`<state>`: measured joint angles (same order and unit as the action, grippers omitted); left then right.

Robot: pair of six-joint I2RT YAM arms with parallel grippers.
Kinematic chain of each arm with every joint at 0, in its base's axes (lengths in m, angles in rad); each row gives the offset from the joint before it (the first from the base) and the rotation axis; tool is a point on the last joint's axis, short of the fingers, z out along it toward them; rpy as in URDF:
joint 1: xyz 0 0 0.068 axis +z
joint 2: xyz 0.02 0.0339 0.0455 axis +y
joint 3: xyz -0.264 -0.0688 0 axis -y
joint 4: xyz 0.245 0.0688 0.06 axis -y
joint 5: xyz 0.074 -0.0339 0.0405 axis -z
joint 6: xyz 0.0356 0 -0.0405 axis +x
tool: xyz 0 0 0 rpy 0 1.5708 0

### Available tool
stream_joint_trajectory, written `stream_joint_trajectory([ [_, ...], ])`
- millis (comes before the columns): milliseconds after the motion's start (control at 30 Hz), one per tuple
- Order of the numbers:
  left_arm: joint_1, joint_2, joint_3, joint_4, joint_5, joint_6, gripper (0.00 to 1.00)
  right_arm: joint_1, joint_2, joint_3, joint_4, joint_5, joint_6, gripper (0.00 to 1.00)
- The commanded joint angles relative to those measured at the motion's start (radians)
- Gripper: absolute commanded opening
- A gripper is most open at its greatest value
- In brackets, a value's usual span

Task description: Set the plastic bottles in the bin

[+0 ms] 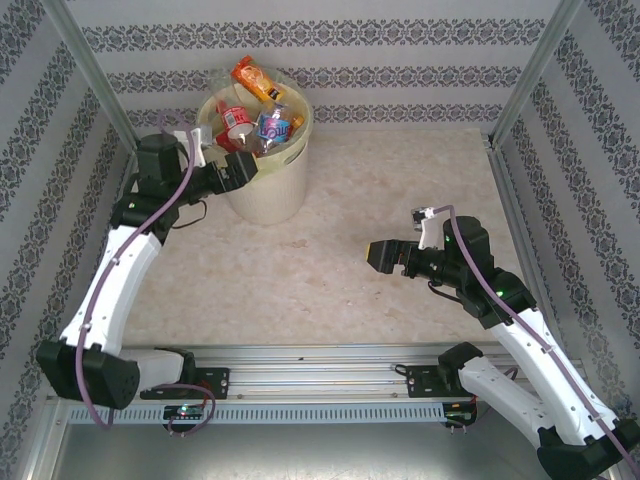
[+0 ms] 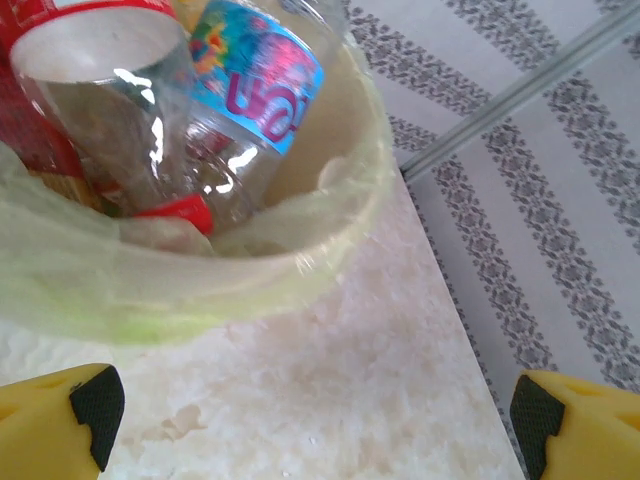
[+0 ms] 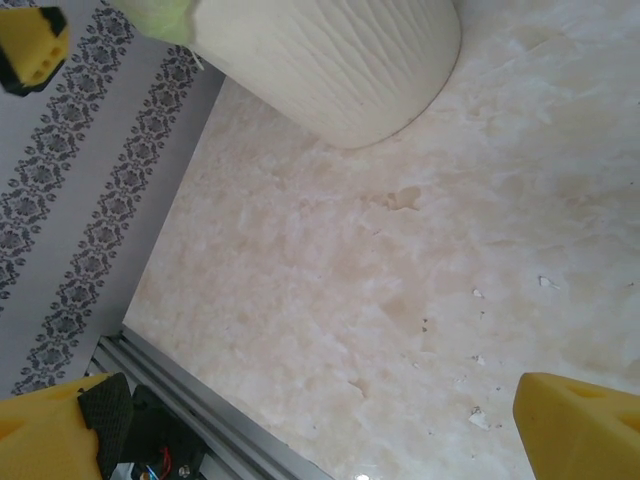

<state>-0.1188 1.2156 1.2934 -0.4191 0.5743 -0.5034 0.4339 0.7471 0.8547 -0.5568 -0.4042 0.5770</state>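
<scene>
The cream-white bin [image 1: 262, 195] stands at the back left of the table, piled with several plastic bottles [image 1: 250, 118]; an orange one [image 1: 254, 78] juts above the rim. My left gripper [image 1: 243, 168] hangs open at the bin's left side, just below the rim, with nothing between its fingers. In the left wrist view the bin's rim [image 2: 330, 250] with its pale yellow bag is close, holding a clear bottle with a blue label [image 2: 255, 85] and a red-labelled one [image 2: 90, 60]. My right gripper [image 1: 383, 256] stands open and empty over the table's right middle. The bin's ribbed wall [image 3: 340, 60] appears in the right wrist view.
Patterned walls enclose the marble table [image 1: 380, 190] at the back and both sides, with metal posts [image 1: 90, 70] at the corners. An aluminium rail [image 1: 320, 370] runs along the near edge. Small white specks [image 3: 478, 420] lie on the table under the right gripper.
</scene>
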Motion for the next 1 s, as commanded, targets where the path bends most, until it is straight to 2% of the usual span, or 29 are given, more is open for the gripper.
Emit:
stream_joint_trajectory([
  [0,-0.011,-0.056,-0.048,-0.062,0.053,0.044,1.00,-0.008,0.006,-0.010,0.019,0.028,0.010,0.98],
  [233,-0.013,-0.158,-0.088,-0.147,0.102,0.090,1.00,-0.007,-0.007,-0.007,0.019,0.050,0.011,0.98],
  [367,-0.014,-0.233,-0.132,-0.160,0.102,0.090,1.00,-0.009,-0.019,0.004,-0.007,0.151,0.003,0.98],
  [567,-0.014,-0.331,-0.260,-0.170,-0.058,0.116,1.00,-0.027,-0.056,-0.001,-0.034,0.276,-0.036,0.98],
  [633,-0.014,-0.373,-0.328,-0.150,-0.163,0.087,1.00,-0.033,-0.081,-0.017,-0.035,0.322,-0.041,0.98],
  [800,-0.014,-0.462,-0.474,-0.080,-0.297,0.046,1.00,-0.047,-0.149,-0.070,0.015,0.342,-0.056,0.98],
  [967,-0.014,-0.506,-0.598,-0.019,-0.417,0.059,1.00,-0.051,-0.144,-0.068,0.007,0.334,-0.098,0.98],
])
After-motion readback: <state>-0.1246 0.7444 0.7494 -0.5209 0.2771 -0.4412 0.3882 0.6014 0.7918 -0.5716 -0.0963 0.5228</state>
